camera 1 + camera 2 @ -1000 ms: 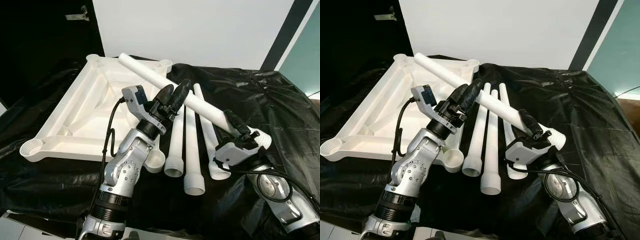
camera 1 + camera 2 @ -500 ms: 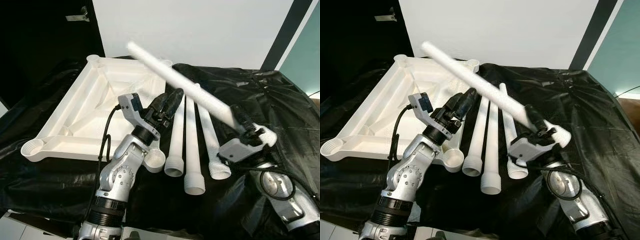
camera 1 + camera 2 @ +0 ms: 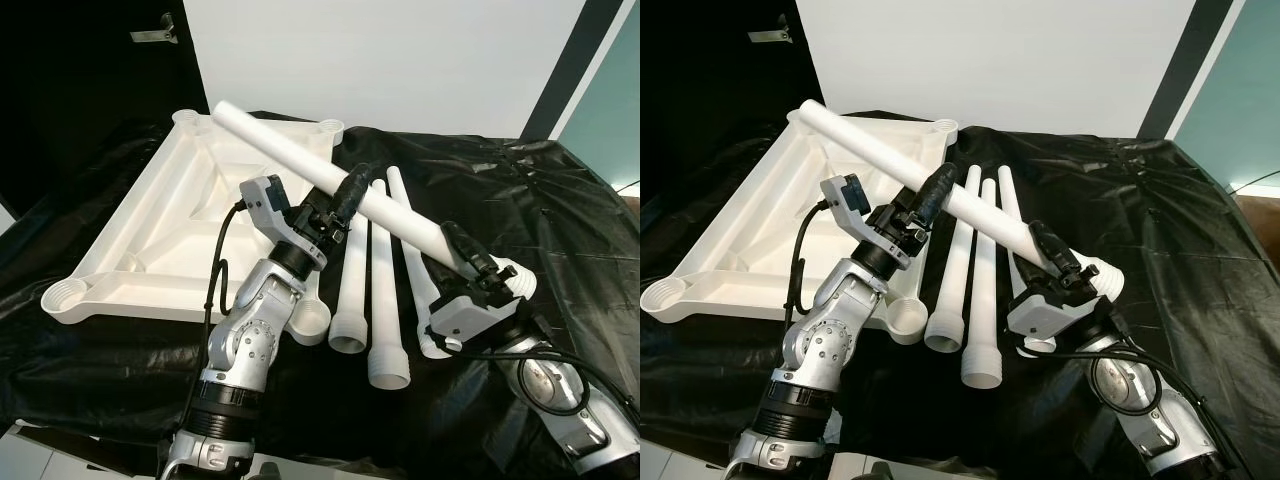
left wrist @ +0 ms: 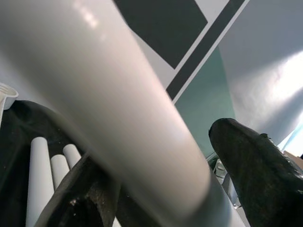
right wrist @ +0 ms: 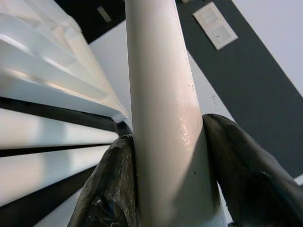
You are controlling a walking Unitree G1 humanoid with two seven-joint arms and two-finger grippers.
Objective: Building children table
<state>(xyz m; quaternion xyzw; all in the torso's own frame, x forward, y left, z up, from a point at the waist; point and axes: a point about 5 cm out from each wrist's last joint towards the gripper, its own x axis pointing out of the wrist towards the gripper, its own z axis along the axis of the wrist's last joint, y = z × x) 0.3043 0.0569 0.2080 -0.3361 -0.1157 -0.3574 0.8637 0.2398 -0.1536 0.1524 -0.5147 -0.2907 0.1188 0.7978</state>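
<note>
The white table top (image 3: 180, 215) lies upside down at the left, with round sockets at its corners. My right gripper (image 3: 462, 250) is shut on the thick end of a long white leg (image 3: 290, 155), which slants up and left over the table top. In the right wrist view both fingers (image 5: 113, 189) press the leg (image 5: 161, 94). My left gripper (image 3: 350, 192) is open around the leg's middle. In the left wrist view one finger (image 4: 255, 161) stands off the leg (image 4: 118, 109) and the other touches it. Three more legs (image 3: 383, 285) lie side by side on the cloth.
A black plastic sheet (image 3: 540, 200) covers the whole work surface, crumpled at the right. The near corner socket (image 3: 312, 320) of the table top sits just beside my left forearm. A white wall stands behind. The surface's front edge (image 3: 60, 445) shows at the lower left.
The held leg has come down from its raised tilt and its far end has swung left over the table top. My left gripper now straddles the leg's middle.
</note>
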